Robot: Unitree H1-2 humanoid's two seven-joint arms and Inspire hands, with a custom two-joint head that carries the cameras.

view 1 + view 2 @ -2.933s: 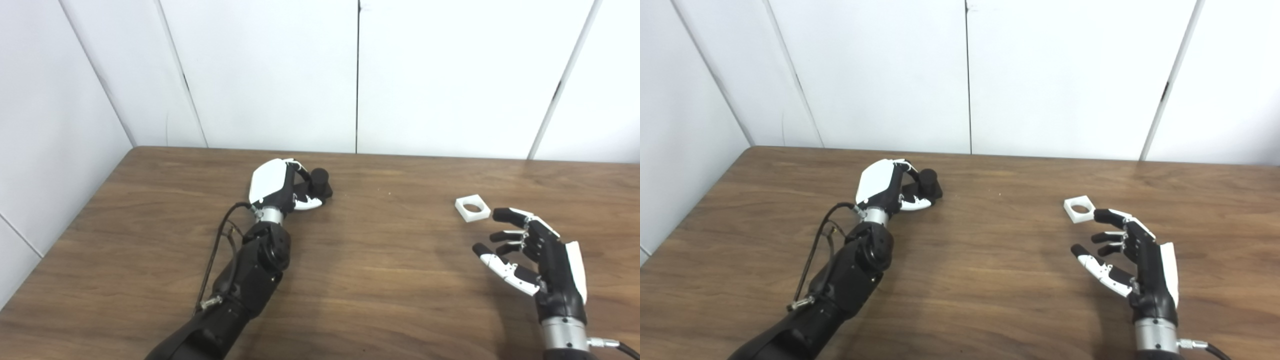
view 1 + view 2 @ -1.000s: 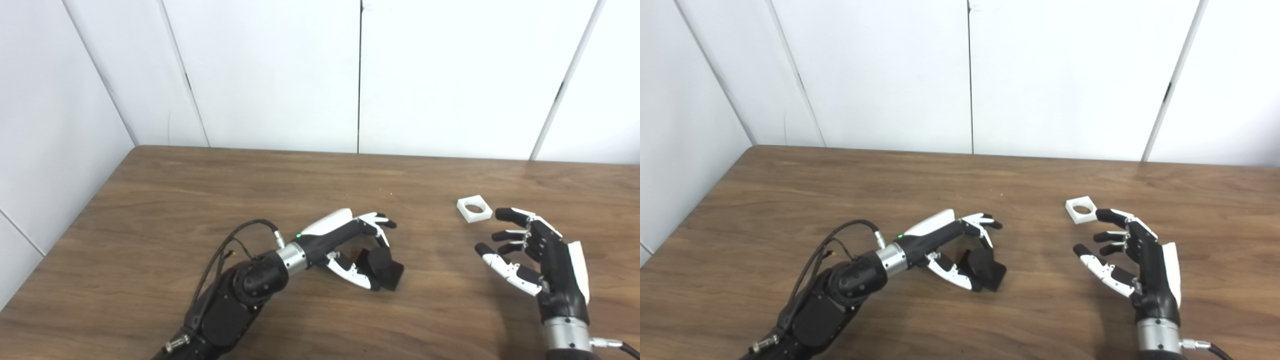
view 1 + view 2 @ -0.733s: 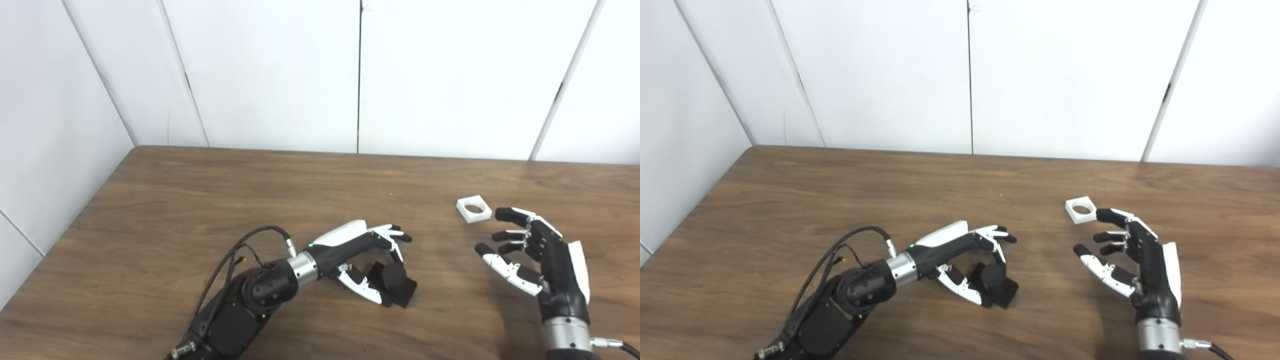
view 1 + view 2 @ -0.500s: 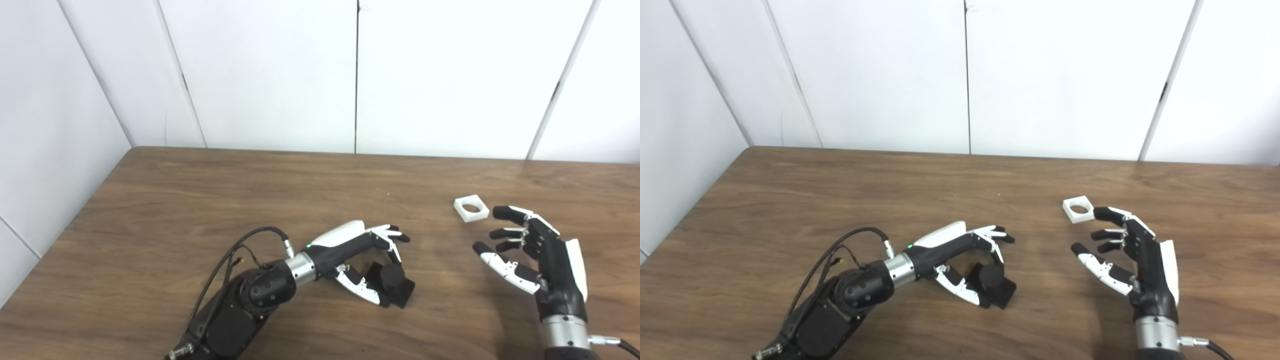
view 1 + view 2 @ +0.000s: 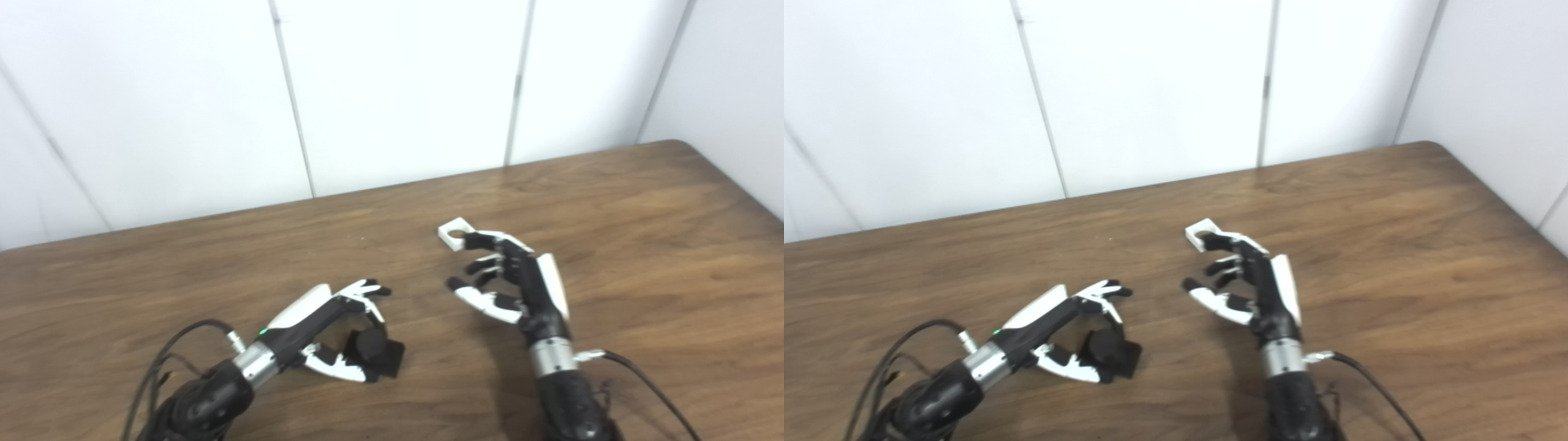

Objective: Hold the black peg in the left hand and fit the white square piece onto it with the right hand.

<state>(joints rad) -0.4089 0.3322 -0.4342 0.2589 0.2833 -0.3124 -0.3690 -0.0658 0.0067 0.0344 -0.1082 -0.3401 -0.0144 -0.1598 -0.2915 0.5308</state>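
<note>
— How many things do you count in front of you?

— One black peg [image 5: 375,352], one white square piece [image 5: 454,234], and my two hands, all over one brown wooden surface [image 5: 643,220]. Nothing is doubled.

— Where is the peg?

— In my left hand [image 5: 334,334], low over the near part of the surface. My fingers arch over its round top and my thumb sits under its square base, so that hand is gripping it.

— And the square piece?

— Lying flat on the surface, farther back, round hole facing up. My right hand [image 5: 511,285] is spread and holds nothing; its topmost fingertip reaches the piece's near edge, though I cannot tell whether it touches. The two hands are near each other but apart.

— Does one eye show more than the other?

— The right eye view takes in a sliver more of the white side wall [image 5: 1507,92] beyond the surface's rounded far corner. In both eye views my left arm's cable [image 5: 165,349] is cut off at the edge.
</note>
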